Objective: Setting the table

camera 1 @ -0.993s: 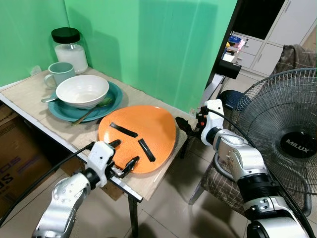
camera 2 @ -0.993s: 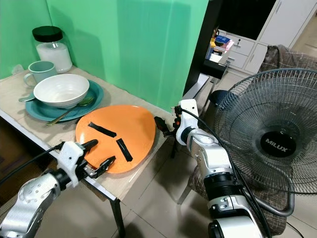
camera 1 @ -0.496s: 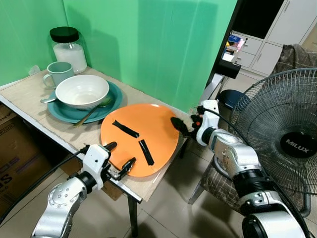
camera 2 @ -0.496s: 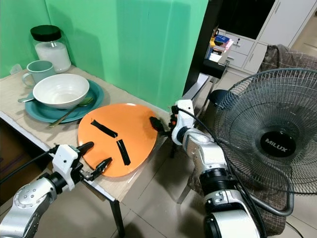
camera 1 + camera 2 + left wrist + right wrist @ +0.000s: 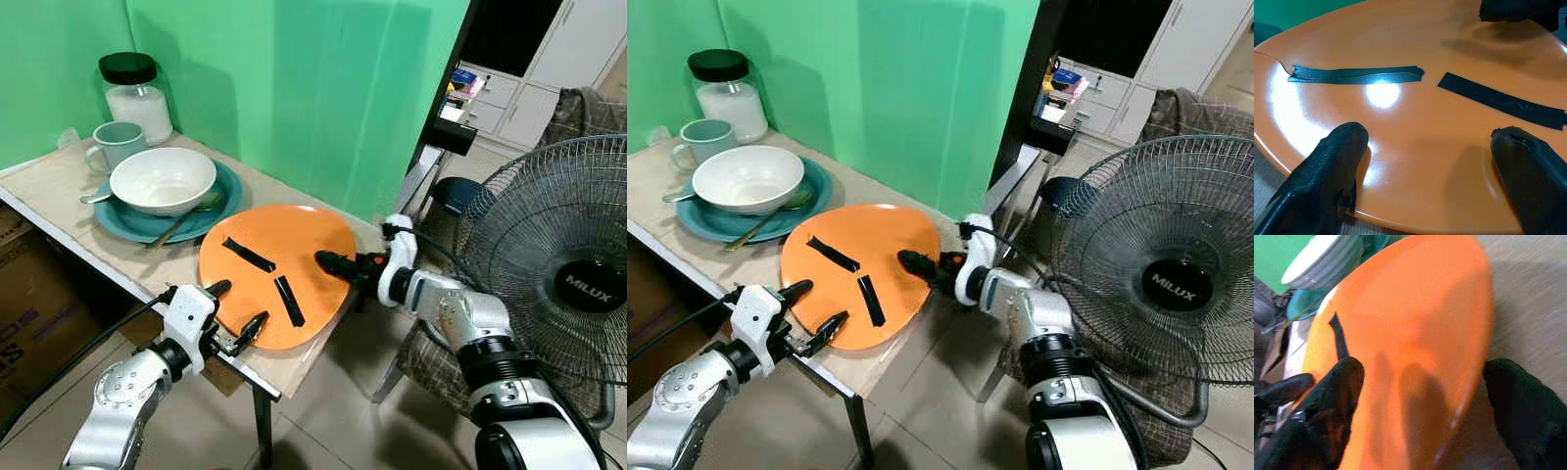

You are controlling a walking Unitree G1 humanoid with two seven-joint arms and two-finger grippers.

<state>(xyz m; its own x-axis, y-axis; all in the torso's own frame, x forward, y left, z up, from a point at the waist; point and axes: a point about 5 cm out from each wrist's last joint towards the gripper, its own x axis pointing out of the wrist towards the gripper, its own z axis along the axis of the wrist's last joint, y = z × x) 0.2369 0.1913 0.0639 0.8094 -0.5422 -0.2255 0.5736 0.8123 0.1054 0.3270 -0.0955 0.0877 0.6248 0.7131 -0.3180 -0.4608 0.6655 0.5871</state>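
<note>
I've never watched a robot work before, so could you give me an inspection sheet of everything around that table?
Surface: beige wooden table, orange plate at its near corner.
Job's things: round orange plate with two black tape strips; white ceramic bowl on teal plate; metal spoon; pale green mug.
Clutter: black-lidded glass jar.
Grippers: left gripper and right gripper, jaws open at opposite plate edges.
Cables: black cable along left arm.
Surroundings: green backdrop, standing fan.

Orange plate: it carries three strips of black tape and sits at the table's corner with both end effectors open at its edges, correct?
Not quite: the orange plate carries two strips of black tape, as the left eye view shows. The rest holds: left end effector and right end effector are open at its edges.
</note>
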